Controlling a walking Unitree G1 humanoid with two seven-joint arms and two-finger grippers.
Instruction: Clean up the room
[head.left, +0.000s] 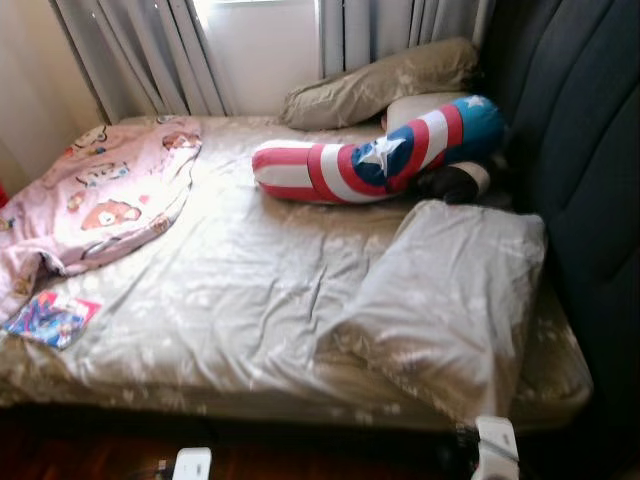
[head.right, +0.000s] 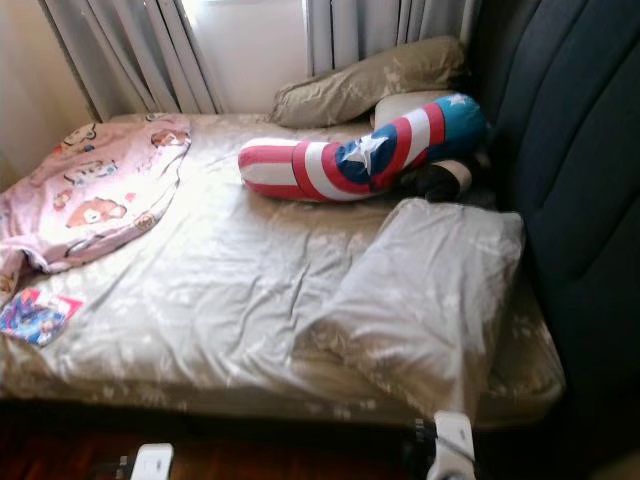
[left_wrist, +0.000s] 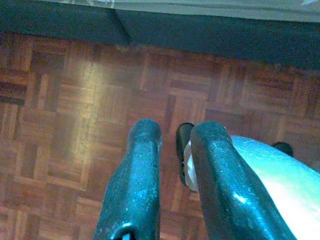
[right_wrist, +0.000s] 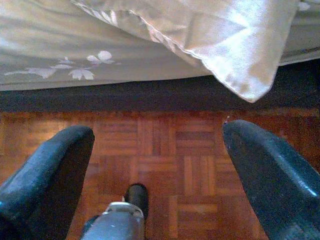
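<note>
Progress: tidying looks barely begun; the bed (head.left: 250, 290) is unmade, its things scattered, nothing yet in either gripper.
Bed: stands before the robot, covered by a grey-beige sheet with a pale floral print, wrinkled across the middle.
Pink blanket (head.left: 95, 200): cartoon-printed, bunched at the robot's left side of the bed, one edge spilling over; judged in need of folding.
Colourful packet (head.left: 52, 318): small, flat, blue and pink, lies on the sheet just below the blanket's edge.
Striped bolster (head.left: 370, 160): red, white and blue with a star, lies crosswise near the head of the bed.
Near pillow (head.left: 450, 300): grey, skewed, a corner overhanging the bed's edge.
Far pillows (head.left: 380, 85): heaped against the curtains (head.left: 150, 55).
Headboard (head.left: 590, 150): dark, padded, on the right.
Left gripper (left_wrist: 172, 137): hangs low over parquet floor (left_wrist: 75, 100), fingers nearly together, grasping nothing.
Right gripper (right_wrist: 157, 137): hangs below the mattress edge, fingers spread wide, empty.
</note>
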